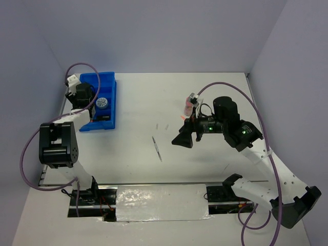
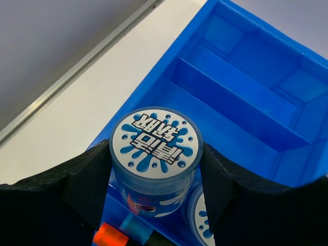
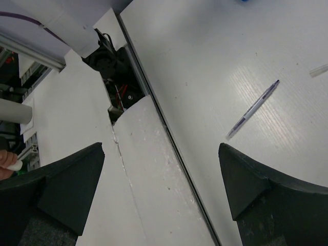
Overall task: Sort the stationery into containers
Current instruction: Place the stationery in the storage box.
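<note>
Tub [image 2: 156, 141], blue-white, clamped in left tool [image 2: 156, 177] above blue tray [image 2: 241, 102] at far-left corner of worktop [image 1: 205, 102]. Second tub [image 2: 202, 220] below, seemingly inside tray. Right tool [image 3: 161, 179] spread wide, empty. Thin pen [image 3: 253, 108] lies mid-worktop.

White table [image 1: 143, 97], pale lilac walls [image 1: 154, 31], glossy white strip [image 1: 161, 202] along near edge.
</note>
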Robot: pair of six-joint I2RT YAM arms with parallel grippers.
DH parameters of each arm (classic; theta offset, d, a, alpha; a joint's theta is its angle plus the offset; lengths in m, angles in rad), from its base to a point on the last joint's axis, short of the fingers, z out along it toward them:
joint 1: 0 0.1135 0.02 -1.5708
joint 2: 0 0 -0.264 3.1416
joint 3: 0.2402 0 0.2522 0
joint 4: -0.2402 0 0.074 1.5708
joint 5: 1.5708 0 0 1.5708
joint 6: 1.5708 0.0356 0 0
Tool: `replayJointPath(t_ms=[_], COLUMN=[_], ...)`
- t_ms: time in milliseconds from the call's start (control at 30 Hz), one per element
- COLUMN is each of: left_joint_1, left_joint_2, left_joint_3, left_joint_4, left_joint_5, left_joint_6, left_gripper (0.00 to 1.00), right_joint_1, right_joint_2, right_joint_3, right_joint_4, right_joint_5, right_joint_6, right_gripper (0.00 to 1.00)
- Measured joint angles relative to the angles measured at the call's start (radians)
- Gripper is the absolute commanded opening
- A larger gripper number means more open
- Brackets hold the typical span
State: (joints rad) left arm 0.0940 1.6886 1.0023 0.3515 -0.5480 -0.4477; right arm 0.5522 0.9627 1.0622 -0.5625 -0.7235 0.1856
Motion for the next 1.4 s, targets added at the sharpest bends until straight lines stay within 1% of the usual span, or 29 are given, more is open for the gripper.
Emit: replayJointPath(t_ms=[33,100,300,333,433,667,733,767,800,867,900,967,1000,1067,1100,1167,1267,1400], left_joint_1=[0.000,0.000,0.000,0.000,0.001,0.008,0.010,0.011,0.011,0.012,0.012,0.012,0.012,0.012,0.012,0.012,0.012,0.012], left_joint_2=[0.005,0.016,0.035,0.037,0.046,0.069,0.076,0.077,0.078,0.078,0.078,0.077,0.077,0.077,0.077,0.074,0.049,-0.024], left_joint_3=[-0.002,-0.002,-0.002,-0.002,-0.002,-0.002,-0.004,-0.004,-0.005,-0.006,-0.008,-0.016,-0.022,-0.035,-0.040,-0.042,-0.043,-0.041], left_joint_4=[0.005,0.013,0.026,0.030,0.038,0.056,0.065,0.068,0.068,0.071,0.073,0.078,0.079,0.077,0.074,0.066,0.056,0.026], left_joint_5=[0.000,0.004,0.003,0.003,0.004,0.011,0.013,0.016,0.020,0.027,0.030,0.033,0.034,0.035,0.035,0.035,0.039,0.039], left_joint_6=[0.000,0.001,0.002,0.002,0.003,0.003,0.003,0.003,0.003,0.003,0.003,0.001,0.000,-0.002,-0.002,-0.004,-0.005,-0.006], left_gripper=[0.03,0.09,0.14,0.18,0.21,0.28,0.33,0.37,0.45,0.53,0.63,0.71,0.79,0.84,0.91,0.99,0.99,0.99], right_joint_1=[0.000,0.000,0.000,0.000,0.000,0.001,0.002,0.003,0.004,0.008,0.010,0.011,0.012,0.013,0.013,0.013,0.013,0.015], right_joint_2=[0.003,0.010,0.016,0.016,0.016,0.016,0.019,0.020,0.022,0.028,0.032,0.039,0.041,0.043,0.043,0.043,0.043,0.043], right_joint_3=[0.001,0.002,0.002,0.002,0.002,-0.010,-0.010,-0.010,-0.010,-0.010,-0.010,-0.010,-0.010,-0.010,-0.010,-0.010,-0.010,-0.010], right_joint_4=[0.000,0.001,0.001,0.001,0.001,0.006,0.010,0.011,0.012,0.013,0.013,0.014,0.015,0.016,0.017,0.021,0.035,0.061], right_joint_5=[0.000,0.000,-0.006,-0.006,-0.006,-0.006,-0.006,-0.006,-0.006,-0.006,-0.006,-0.006,-0.006,-0.006,-0.006,-0.006,-0.004,0.011], right_joint_6=[0.000,0.003,0.007,0.008,0.008,0.016,0.020,0.023,0.024,0.026,0.026,0.026,0.026,0.026,0.027,0.029,0.037,0.057], right_gripper=[1.00,1.00,1.00,1.00,1.00,1.00,1.00,1.00,1.00,1.00,1.00,1.00,1.00,1.00,1.00,1.00,1.00,1.00])
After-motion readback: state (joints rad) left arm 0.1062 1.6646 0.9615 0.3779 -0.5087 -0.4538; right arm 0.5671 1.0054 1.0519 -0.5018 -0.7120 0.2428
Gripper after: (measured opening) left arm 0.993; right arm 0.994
